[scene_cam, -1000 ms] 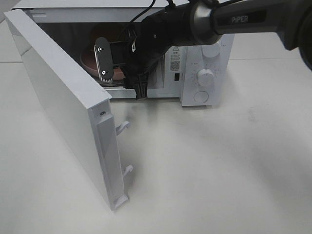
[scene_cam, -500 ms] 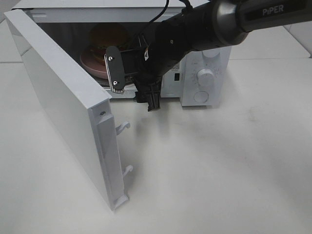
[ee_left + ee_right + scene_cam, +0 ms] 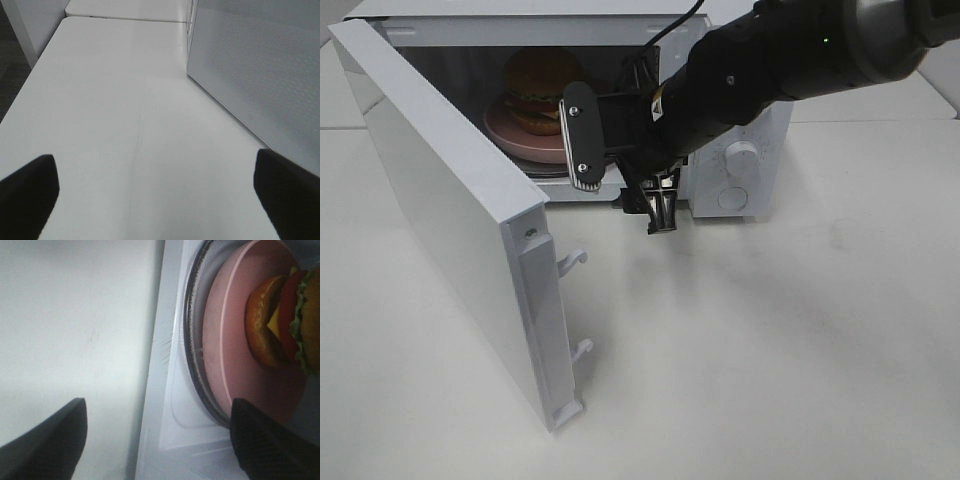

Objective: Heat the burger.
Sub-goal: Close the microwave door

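**Exterior high view.** Over the last second my right gripper (image 3: 620, 190) has backed out of the microwave (image 3: 740, 160) cavity and now hangs just in front of the opening, above the table (image 3: 770, 350). A second ago my arm hid the cavity. Now the burger (image 3: 542, 85) shows in full, sitting on the pink plate (image 3: 525, 140) inside. My jaws have spread and hold nothing. Judgement: loading is done; what remains is shutting the door (image 3: 440, 190), which stands wide open, and setting the heat. My forearm reaches in from the right side and crosses in front of the control panel, with the wrist rolled so one finger pad faces the camera. My left arm is not in this view.

**Left wrist view.** My left gripper (image 3: 157, 200) is spread wide and empty, over bare table (image 3: 115, 100). A perforated panel (image 3: 255, 65) stands close by, probably a partition beside the table.

**Right wrist view.** My right gripper (image 3: 157, 440) is spread wide with nothing between the fingers. Ahead, the burger (image 3: 280, 320) rests on the plate (image 3: 235, 355), which sits on the glass turntable (image 3: 195, 340). Both are clear of my fingers.
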{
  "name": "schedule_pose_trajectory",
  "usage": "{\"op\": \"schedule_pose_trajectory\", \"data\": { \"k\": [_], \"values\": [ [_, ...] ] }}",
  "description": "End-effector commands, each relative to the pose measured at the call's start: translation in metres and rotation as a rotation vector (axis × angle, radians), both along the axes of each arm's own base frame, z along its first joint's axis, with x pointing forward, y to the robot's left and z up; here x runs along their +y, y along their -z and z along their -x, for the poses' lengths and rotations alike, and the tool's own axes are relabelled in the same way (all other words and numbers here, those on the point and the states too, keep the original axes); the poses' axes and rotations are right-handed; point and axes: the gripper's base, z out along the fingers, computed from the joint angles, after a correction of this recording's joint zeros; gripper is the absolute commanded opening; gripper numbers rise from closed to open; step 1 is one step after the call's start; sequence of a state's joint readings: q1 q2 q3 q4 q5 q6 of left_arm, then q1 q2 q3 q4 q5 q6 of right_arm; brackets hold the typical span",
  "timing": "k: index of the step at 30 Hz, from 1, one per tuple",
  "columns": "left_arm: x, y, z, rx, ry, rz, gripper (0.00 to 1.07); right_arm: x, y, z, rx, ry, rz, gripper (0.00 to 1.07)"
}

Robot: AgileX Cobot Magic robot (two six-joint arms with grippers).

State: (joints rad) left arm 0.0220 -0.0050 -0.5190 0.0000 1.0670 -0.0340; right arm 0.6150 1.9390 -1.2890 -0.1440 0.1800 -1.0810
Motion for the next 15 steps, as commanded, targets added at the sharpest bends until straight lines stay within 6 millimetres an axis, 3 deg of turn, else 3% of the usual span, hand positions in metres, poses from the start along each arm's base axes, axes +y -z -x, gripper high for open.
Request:
{"op": "schedule_pose_trajectory", "data": {
  "k": [1, 15],
  "values": [
    [0.000, 0.001, 0.001, 0.000, 0.001, 0.001, 0.98, -0.017, -0.008, 0.007, -0.003, 0.032, -0.014, 0.76],
    [0.000, 0.001, 0.001, 0.000, 0.001, 0.001, 0.98, -0.045, -0.027, 0.039, 0.008, 0.100, -0.071, 0.76]
  ]
}}
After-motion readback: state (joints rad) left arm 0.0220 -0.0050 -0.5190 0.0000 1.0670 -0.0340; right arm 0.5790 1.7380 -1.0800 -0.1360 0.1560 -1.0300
